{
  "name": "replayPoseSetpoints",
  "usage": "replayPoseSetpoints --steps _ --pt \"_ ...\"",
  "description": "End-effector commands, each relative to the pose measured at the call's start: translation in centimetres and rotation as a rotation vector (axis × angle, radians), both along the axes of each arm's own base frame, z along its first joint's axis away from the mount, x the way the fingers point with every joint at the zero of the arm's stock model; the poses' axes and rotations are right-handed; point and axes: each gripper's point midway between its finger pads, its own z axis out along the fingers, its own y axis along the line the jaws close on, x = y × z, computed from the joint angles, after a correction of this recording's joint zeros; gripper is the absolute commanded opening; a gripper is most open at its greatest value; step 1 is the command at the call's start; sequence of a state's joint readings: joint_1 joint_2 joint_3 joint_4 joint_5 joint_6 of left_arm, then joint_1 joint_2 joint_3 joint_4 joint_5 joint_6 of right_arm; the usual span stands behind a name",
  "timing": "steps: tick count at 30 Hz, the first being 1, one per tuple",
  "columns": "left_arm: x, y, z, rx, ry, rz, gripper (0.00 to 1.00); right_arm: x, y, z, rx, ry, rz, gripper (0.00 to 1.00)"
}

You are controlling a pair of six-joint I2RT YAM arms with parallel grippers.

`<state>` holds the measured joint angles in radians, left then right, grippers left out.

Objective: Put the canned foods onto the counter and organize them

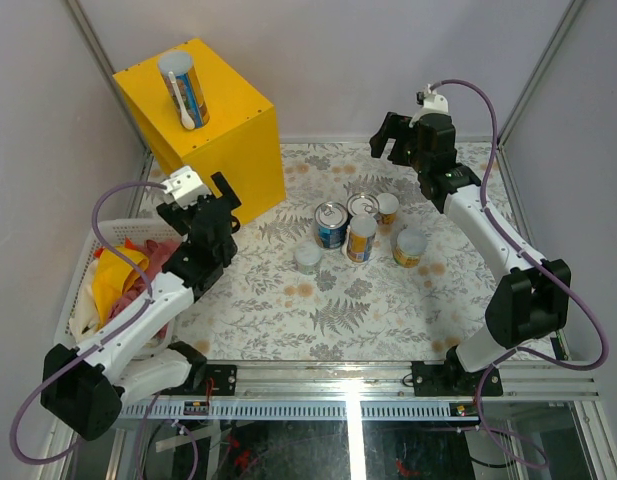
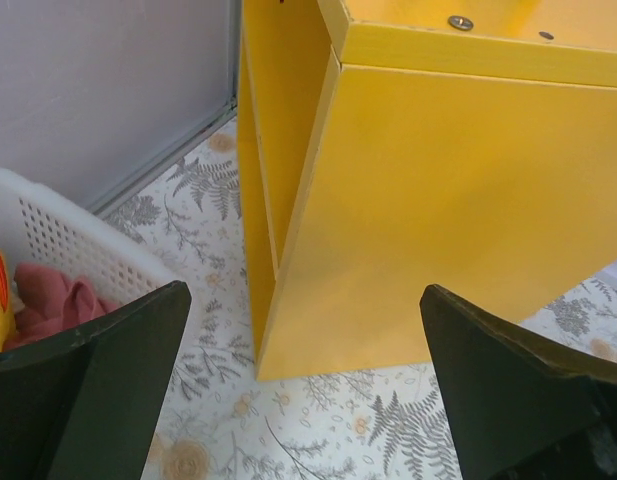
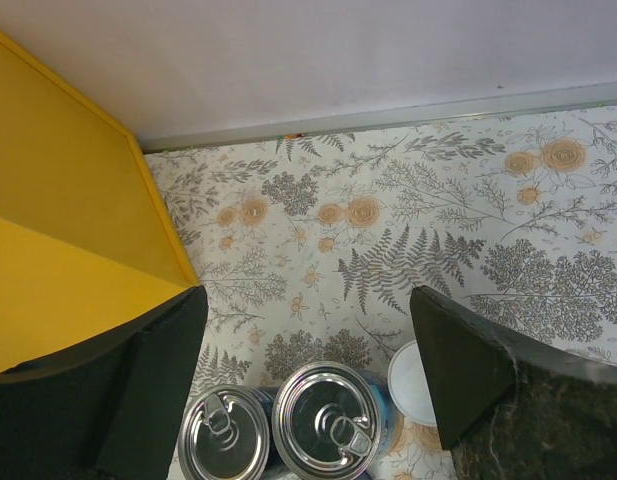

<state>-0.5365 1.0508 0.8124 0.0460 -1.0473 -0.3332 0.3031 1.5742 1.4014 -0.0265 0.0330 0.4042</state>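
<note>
L gripper (image 1: 226, 205) is hanging wide open w/ nothing in it, just beside the counter (image 1: 238, 140), at its near corner. R gripper (image 1: 393, 142) is also sitting open & empty, well apart from the counter, out to its right in the top view. One tall can (image 1: 183, 90) is standing on the counter's top. Six other cans (image 1: 361, 238) are bunching on the table between the counter & the R arm, some touching. They're looking rigid & smooth-sided, prob. slippery, weighty if full. I'd be gripping round the mid-body, jaws straddling; tall ones prob. tippy. R wrist view is showing two pull-tab lids (image 3: 328, 420) & a white lid (image 3: 418, 385) close up, but not the counter-top can. L wrist view is giving the counter's open side, an edge screw (image 2: 460, 22) & the laundry basket (image 2: 58, 235) beside it; no cans.
</note>
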Motion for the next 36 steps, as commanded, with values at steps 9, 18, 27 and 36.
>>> replayPoseSetpoints --steps 9,18,27,36 --pt "3.5 1.9 2.8 0.099 -0.147 -0.085 0.99 1.3 1.5 4.2 0.057 -0.113 0.033 0.9" --pt "5.4 3.1 2.1 0.143 -0.17 -0.089 0.99 2.2 2.2 3.7 0.069 -0.104 0.047 0.9" --pt "7.2 2.7 2.2 0.187 -0.227 -0.165 0.98 2.5 2.3 3.4 0.056 -0.101 0.047 0.89" --pt "8.3 0.1 2.8 0.184 -0.279 -0.322 0.85 2.6 1.9 3.8 0.043 -0.111 0.033 0.89"
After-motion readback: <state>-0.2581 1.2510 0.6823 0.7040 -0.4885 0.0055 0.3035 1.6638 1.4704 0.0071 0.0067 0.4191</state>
